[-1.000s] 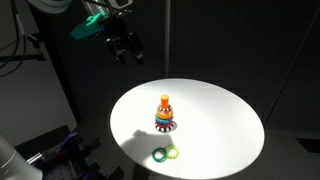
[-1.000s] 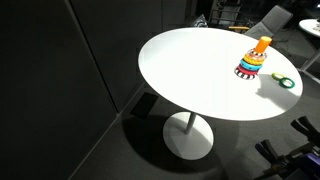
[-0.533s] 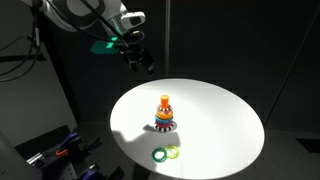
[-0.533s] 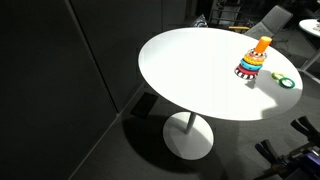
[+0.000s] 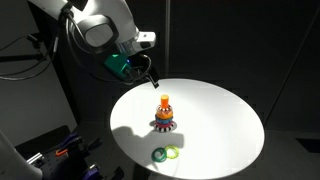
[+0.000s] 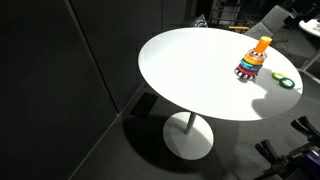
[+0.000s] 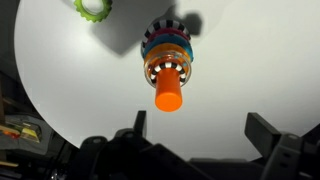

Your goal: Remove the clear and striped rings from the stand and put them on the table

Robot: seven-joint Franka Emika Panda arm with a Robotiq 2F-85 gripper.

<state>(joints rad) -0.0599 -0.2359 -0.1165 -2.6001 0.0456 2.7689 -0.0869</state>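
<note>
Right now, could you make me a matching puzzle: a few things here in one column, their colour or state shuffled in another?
Things:
1. peg
2. loose ring
3. table
4. jaws

Colour or state:
a. white
b. open
c. orange
d. green

Pairs: 1-c, 2-d, 3-a, 4-b.

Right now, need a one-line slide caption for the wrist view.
Open fingers hover above the ring stand, rings stacked below its orange tip, a green ring lying apart on the white table.
</note>
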